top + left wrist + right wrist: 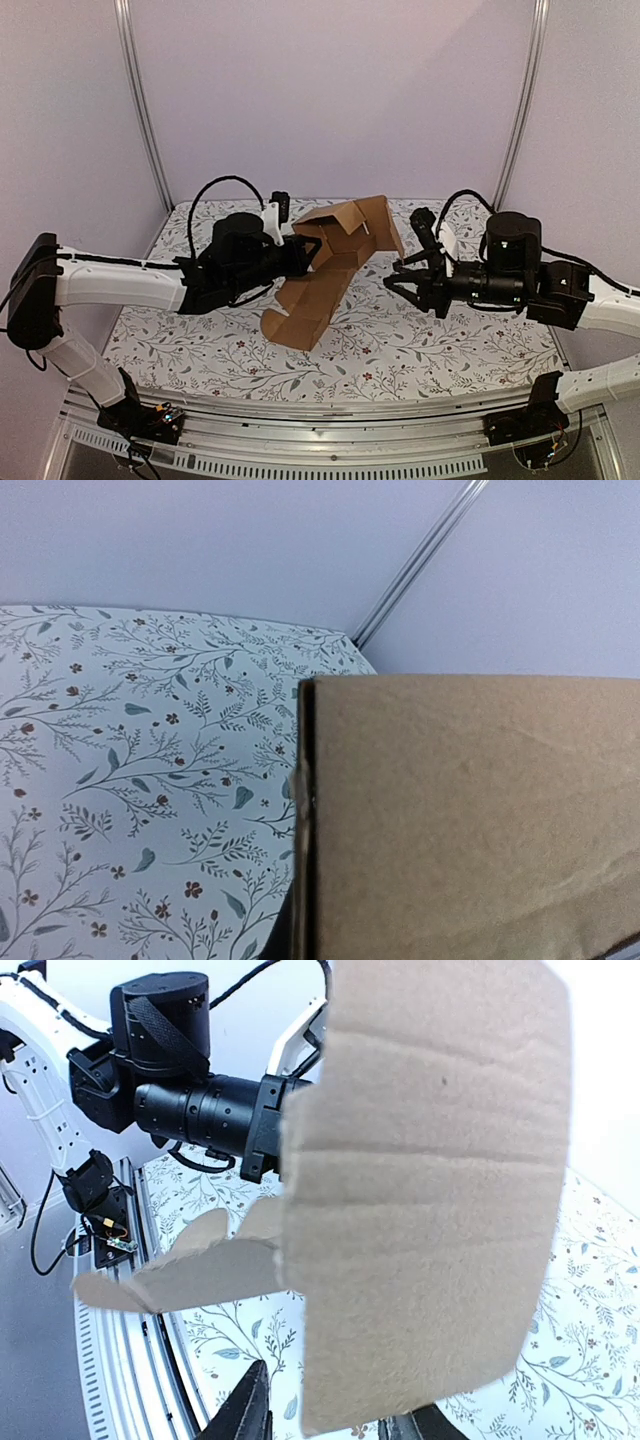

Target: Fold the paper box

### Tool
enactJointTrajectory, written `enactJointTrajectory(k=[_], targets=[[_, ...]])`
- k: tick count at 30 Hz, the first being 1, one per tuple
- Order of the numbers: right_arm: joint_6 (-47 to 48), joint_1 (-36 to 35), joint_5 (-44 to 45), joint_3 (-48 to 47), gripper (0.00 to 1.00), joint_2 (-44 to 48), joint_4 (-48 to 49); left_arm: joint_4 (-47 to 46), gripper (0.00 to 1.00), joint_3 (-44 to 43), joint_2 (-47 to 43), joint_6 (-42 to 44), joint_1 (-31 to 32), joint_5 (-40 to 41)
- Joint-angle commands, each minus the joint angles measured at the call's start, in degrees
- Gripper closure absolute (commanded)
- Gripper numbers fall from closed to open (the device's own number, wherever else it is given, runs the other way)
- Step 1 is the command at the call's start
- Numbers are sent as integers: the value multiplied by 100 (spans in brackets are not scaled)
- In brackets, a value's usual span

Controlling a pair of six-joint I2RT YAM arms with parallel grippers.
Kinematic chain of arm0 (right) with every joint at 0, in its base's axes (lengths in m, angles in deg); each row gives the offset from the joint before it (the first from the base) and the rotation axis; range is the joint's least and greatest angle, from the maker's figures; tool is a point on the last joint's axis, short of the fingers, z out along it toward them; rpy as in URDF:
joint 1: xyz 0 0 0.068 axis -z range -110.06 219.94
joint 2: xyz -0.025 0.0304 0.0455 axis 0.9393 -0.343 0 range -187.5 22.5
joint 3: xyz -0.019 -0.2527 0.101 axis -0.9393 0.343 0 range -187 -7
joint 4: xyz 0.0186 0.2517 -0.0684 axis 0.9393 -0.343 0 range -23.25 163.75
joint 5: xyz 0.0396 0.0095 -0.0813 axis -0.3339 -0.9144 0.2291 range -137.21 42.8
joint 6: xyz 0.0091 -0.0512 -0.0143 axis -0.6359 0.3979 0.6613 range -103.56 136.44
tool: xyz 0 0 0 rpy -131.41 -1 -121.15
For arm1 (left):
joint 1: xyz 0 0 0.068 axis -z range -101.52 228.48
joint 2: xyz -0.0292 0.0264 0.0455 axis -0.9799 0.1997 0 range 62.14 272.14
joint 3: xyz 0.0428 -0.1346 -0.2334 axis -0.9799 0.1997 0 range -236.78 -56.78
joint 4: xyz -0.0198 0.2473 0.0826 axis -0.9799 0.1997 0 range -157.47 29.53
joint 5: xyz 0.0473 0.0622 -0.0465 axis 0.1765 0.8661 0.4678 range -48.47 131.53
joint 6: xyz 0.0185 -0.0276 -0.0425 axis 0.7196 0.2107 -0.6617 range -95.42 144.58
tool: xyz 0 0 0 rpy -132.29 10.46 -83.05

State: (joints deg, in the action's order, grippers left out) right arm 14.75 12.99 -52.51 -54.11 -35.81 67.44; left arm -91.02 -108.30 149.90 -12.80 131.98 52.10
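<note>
The paper box (340, 262), a partly folded sheet of plain brown cardboard, is at the middle of the desk (430, 345), with its lower flap in the air above the floral surface. Left gripper (306, 254): clamped on a box panel. Right gripper (397, 281): fingers (249, 1412) spread apart, just beside the box's right flap.

- Table (420, 350): white cloth with a floral print, beneath the left gripper (307, 255) and the right gripper (396, 275).
- Walls (330, 90): plain pale lilac, beyond both grippers.
- Metal corner posts (143, 100): behind the table.
</note>
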Motion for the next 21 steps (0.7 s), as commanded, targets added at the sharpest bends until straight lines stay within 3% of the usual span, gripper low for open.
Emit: enactJointTrajectory(k=[1,12,16,21], targets=[[294,7,-193,60,60,398,-931,224,100,146,-51,359,-128,422],[414,87,426,-336,50,619,-2017,-88,100,493,-145,900,-322,331],[426,454,212,-611,47,469,-2309,-194,100,635,-184,1283,-340,253],[558,704,-136,-841,34,236,-2233,-361,100,811,-187,1459,-349,138]])
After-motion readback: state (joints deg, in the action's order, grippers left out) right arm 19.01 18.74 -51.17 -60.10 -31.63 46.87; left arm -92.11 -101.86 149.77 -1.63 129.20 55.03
